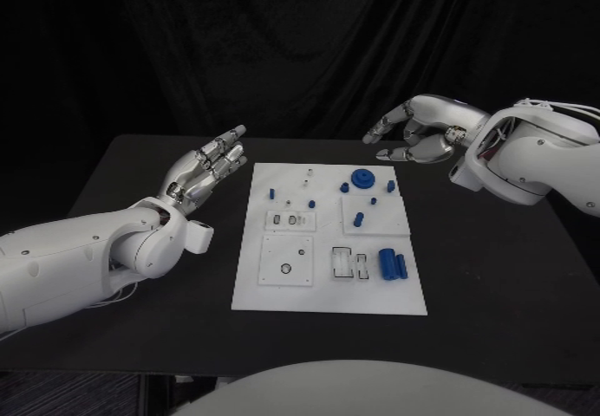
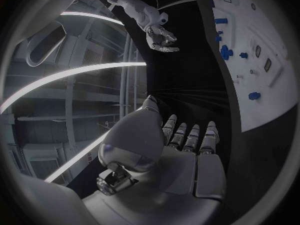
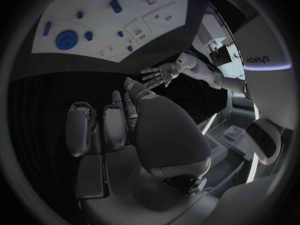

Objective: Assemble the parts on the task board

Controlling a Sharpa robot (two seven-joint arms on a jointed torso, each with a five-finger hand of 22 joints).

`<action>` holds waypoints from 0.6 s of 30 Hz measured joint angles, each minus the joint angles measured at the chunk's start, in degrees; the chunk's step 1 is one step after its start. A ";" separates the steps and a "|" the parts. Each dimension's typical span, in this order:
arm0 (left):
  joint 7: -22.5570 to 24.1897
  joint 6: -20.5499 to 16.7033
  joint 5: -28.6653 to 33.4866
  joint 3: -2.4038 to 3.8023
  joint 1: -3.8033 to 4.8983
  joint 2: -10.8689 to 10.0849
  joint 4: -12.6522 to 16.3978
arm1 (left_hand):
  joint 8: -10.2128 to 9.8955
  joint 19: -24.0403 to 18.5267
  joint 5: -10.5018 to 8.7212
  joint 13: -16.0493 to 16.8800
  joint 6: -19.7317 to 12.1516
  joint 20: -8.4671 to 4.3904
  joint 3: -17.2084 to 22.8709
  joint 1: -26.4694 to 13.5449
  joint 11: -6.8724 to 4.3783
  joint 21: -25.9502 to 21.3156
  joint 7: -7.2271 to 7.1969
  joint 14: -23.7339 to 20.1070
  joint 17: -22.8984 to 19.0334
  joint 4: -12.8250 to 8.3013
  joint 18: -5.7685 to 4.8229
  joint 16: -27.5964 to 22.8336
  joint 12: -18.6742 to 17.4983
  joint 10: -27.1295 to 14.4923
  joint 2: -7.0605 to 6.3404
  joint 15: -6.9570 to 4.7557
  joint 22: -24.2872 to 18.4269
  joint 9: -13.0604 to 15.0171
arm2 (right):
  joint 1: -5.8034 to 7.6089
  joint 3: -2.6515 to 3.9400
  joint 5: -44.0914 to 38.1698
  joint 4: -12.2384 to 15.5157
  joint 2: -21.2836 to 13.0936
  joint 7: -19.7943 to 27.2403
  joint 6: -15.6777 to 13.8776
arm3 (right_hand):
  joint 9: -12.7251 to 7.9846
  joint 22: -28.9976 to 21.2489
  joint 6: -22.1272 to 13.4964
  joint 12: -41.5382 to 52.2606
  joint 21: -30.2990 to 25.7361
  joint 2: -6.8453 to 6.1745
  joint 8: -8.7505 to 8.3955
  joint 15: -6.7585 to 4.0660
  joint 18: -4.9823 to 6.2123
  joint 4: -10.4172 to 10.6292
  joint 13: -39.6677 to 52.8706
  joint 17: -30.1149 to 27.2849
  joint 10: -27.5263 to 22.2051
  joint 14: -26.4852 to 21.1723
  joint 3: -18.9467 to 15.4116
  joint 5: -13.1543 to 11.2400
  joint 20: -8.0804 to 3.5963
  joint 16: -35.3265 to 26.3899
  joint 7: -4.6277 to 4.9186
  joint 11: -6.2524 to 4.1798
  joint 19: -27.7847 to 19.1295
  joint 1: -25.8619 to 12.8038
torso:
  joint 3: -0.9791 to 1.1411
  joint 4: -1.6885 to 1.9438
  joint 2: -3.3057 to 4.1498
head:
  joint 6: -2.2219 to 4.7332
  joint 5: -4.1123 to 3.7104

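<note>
Worktop (image 1: 500,286): black surface carrying the white task board at its middle.
Task board (image 1: 328,295): white plate lying flat between the two hands, apart from both.
Parts: small blue pieces on the board; a blue gear (image 1: 361,179) near the far edge, a small blue peg (image 1: 347,187) just beside it, another blue peg (image 1: 359,218) on a raised square plate at mid-board, and two blue cylinders (image 1: 394,264) lying side by side near the right edge.
Left hand (image 1: 208,170): raised above the worktop to the left of the board's far corner, fingers straight and spread, palm turned toward the board, holding nothing; it touches neither board nor parts.
Right hand (image 1: 419,132): raised beyond the board's far right corner, near the gear but apart from it; fingers partly curled with gaps between them, nothing in its grasp.
Left wrist view: own fingers (image 2: 190,137) extended; board (image 2: 275,100) off to one side.
</note>
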 measured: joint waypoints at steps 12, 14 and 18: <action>0.01 -0.93 -5.23 0.01 0.32 -1.35 2.84 | 0.00 -2.21 0.74 -0.06 0.34 -1.19 0.16 1.04 -0.10 -1.47 0.67 -3.05 -0.74 0.16 0.00 -1.99 0.00 -0.29 0.02 -3.12 -1.04 -0.01 | 0.23 -0.02 -18.92 0.62 0.34 -8.26 1.59 | 0.76 0.09 0.18 -1.36 -0.33 -3.45 -2.65 0.00 0.00 3.70 0.66 0.66 3.84 0.00 0.33 -3.21 -0.21 -0.14 -0.41 0.31 1.35 -4.21 | -1.01 1.27 2.02 | 0.00 -1.29; 0.01 -1.33 -6.16 0.01 0.34 -1.69 3.41 | 0.00 -2.38 1.01 -0.06 0.34 -1.36 0.16 1.07 0.14 -1.58 0.67 -3.02 -0.79 0.16 0.00 -1.99 0.00 -0.05 0.00 -3.55 -1.15 -0.01 | 0.23 -0.02 -20.68 0.89 0.35 -9.45 1.76 | 0.97 -0.05 0.17 -1.21 -0.33 -3.68 -2.65 0.00 0.00 3.88 0.75 0.27 4.29 0.00 0.15 -2.98 -0.21 -0.14 -0.42 0.12 1.35 -4.44 | -1.16 1.54 2.29 | 0.00 -1.69; 0.02 -2.04 -7.41 0.01 0.45 -2.11 4.05 | 0.00 -3.32 1.83 -0.06 0.34 -2.30 0.16 1.66 0.43 -2.54 0.67 -3.02 -0.83 0.16 0.00 -1.99 0.00 -0.19 -0.15 -4.38 -1.51 -0.01 | 0.22 -0.02 -23.28 1.01 0.69 -11.08 2.06 | 1.20 -0.30 0.44 -0.41 -0.65 -3.89 -2.97 0.00 -0.01 3.92 1.03 -0.15 5.49 0.00 0.11 -2.98 -0.21 -0.68 -0.69 -0.03 1.35 -4.65 | -1.47 2.16 2.94 | -0.01 -2.63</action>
